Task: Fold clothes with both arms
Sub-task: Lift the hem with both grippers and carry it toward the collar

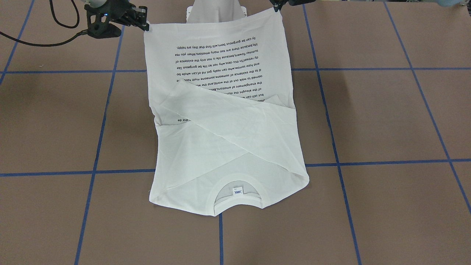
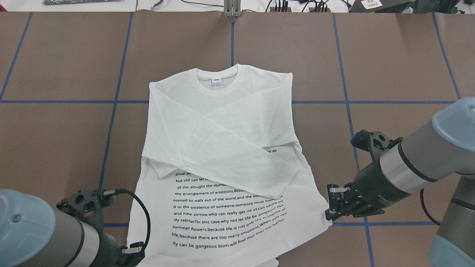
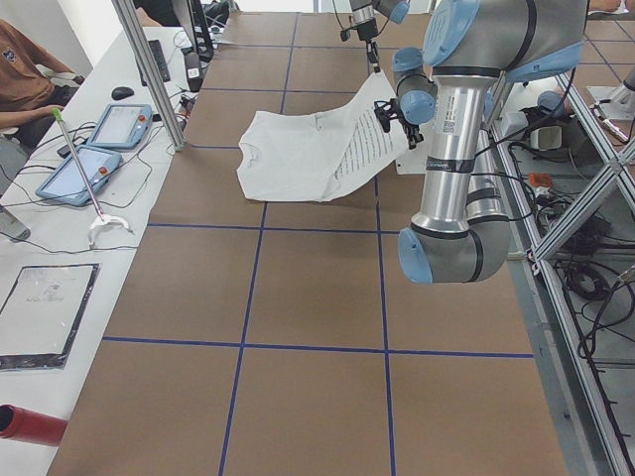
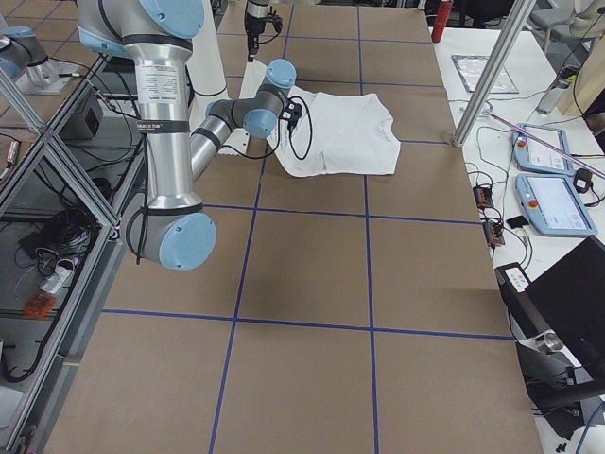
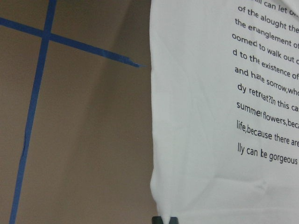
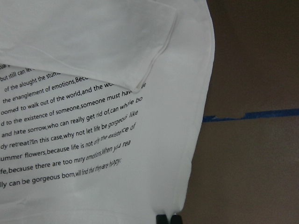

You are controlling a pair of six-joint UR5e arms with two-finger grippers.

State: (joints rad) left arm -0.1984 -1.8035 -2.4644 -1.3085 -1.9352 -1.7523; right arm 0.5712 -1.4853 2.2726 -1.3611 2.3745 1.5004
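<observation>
- Black two-finger left gripper on a grey tube arm, low in the left corner and partly cut off. Jaws pinching the near left corner of the shirt hem.
- Flat brown table marked into big squares by thin blue tape lines.
- Soft white long-sleeved T-shirt in the middle of the table. Collar end lying flat, far from the robot; hem end held up off the top.
- Thin, wrinkled sleeves crossed over the chest, hiding the top lines of black printed text.
- Ribbed round collar with a small neck label, too tiny to read.
- Black right gripper, jaws pressed together on the near right hem corner.
</observation>
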